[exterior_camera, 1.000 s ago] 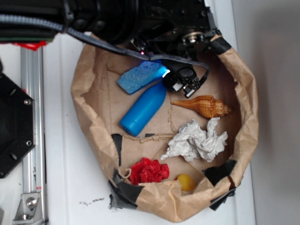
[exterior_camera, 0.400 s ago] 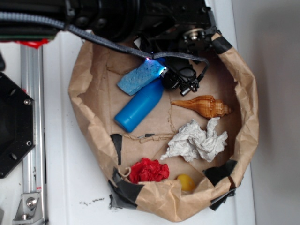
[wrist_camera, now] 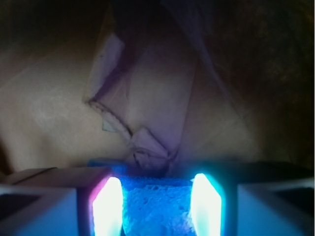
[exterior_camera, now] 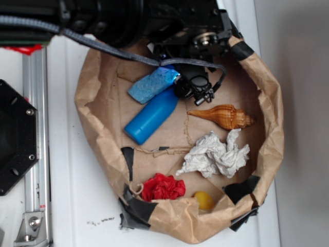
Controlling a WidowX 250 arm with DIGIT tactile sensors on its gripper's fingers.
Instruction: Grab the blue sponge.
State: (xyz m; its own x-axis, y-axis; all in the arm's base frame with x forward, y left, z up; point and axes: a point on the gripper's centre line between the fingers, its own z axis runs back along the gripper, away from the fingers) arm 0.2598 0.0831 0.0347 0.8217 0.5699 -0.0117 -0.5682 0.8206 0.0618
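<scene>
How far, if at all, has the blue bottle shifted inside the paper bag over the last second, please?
Yes. The blue bottle has slid left and slightly up, away from the unmoved shell; its base now lies nearer the bag's left wall.

Black arm reaching in from the top edge, gripper [exterior_camera: 177, 81] lowered, glowing fingers [wrist_camera: 107, 206] clamped on the blue sponge [wrist_camera: 156, 204]

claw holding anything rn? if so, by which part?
Yes: the claw grips the blue sponge between its lit fingers, at the end farthest from the bag rim.
</scene>
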